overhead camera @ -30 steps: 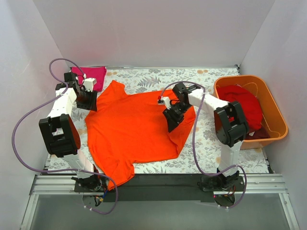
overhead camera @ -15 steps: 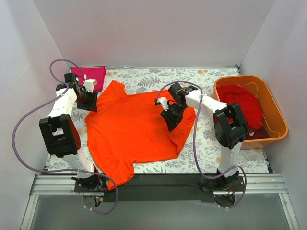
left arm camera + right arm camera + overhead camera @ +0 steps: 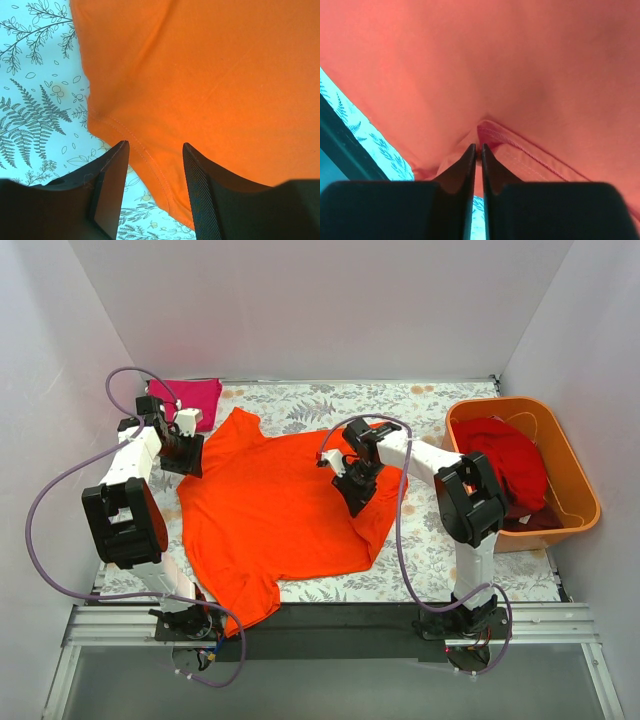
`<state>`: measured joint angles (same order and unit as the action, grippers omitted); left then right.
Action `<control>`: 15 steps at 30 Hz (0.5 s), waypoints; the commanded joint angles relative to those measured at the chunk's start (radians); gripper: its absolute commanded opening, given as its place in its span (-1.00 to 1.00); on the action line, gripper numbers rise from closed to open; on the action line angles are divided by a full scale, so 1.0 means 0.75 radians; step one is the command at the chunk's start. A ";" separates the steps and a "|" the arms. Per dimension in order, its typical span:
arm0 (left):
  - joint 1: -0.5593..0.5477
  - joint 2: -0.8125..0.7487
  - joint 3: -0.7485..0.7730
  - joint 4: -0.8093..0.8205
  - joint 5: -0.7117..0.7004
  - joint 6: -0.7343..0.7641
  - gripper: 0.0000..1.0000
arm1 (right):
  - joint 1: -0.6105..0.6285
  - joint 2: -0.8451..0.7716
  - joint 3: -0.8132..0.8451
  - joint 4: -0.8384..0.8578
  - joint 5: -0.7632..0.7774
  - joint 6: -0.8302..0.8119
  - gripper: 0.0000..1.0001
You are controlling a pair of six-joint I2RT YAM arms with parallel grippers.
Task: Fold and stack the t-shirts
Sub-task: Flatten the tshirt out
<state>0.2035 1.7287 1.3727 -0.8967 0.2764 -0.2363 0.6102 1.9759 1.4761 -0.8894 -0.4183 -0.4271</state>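
Observation:
The orange t-shirt (image 3: 270, 510) lies spread out on the fern-print table, its right part folded over. My right gripper (image 3: 354, 498) presses down on that right part, its jaws pinched together on a raised fold of orange cloth (image 3: 492, 131) beside a stitched hem; in the right wrist view the right gripper (image 3: 480, 146) shows almost no gap. My left gripper (image 3: 190, 460) hovers over the shirt's left edge. Seen from the left wrist, the left gripper (image 3: 155, 145) is open, with the shirt's hem (image 3: 145, 160) lying between and below its fingers.
A magenta-pink t-shirt (image 3: 190, 395) lies folded at the back left corner. A deeper red t-shirt (image 3: 510, 455) sits bunched inside the orange plastic tub (image 3: 582, 485) at the right. Bare patterned tablecloth (image 3: 330, 400) shows behind the orange shirt.
The right gripper has slid a little to the left on the shirt and its jaws have closed on a fold of cloth. The left gripper has barely moved.

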 commanded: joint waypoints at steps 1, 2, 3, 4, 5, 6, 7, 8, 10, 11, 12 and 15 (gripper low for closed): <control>0.003 -0.076 0.002 0.017 -0.015 0.027 -0.08 | 0.000 -0.067 -0.021 -0.066 0.028 -0.042 -0.77; 0.003 -0.073 0.004 0.019 -0.015 0.027 -0.08 | -0.002 -0.110 -0.047 -0.076 0.036 -0.052 -0.88; 0.003 -0.073 0.008 0.022 -0.013 0.027 -0.07 | -0.012 -0.133 -0.060 -0.092 0.048 -0.058 -0.97; 0.005 -0.071 0.008 0.022 -0.009 0.029 -0.08 | -0.016 -0.159 -0.074 -0.119 0.057 -0.069 -0.97; 0.003 -0.069 0.010 0.022 -0.009 0.033 -0.08 | -0.038 -0.214 -0.105 -0.137 0.071 -0.073 -0.97; 0.003 -0.067 0.006 0.024 -0.007 0.033 -0.08 | -0.049 -0.241 -0.121 -0.150 0.079 -0.077 -0.97; 0.003 -0.067 0.002 0.028 -0.004 0.037 -0.08 | -0.059 -0.272 -0.144 -0.160 0.089 -0.087 -0.97; 0.005 -0.065 0.000 0.032 -0.004 0.039 -0.08 | -0.079 -0.323 -0.184 -0.188 0.116 -0.093 -0.97; 0.003 -0.065 -0.008 0.036 0.000 0.043 -0.08 | -0.100 -0.396 -0.233 -0.213 0.146 -0.110 -0.97; 0.005 -0.063 -0.008 0.036 0.006 0.043 -0.08 | -0.120 -0.423 -0.258 -0.223 0.183 -0.118 -0.97; 0.003 -0.059 -0.010 0.038 0.006 0.045 -0.08 | -0.132 -0.446 -0.321 -0.225 0.206 -0.126 -0.97; 0.005 -0.053 -0.014 0.042 0.018 0.045 -0.08 | -0.190 -0.524 -0.434 -0.219 0.296 -0.167 -0.97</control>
<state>0.2035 1.7279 1.3685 -0.8818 0.2749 -0.2192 0.4976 1.6169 1.2209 -1.0069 -0.2787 -0.5068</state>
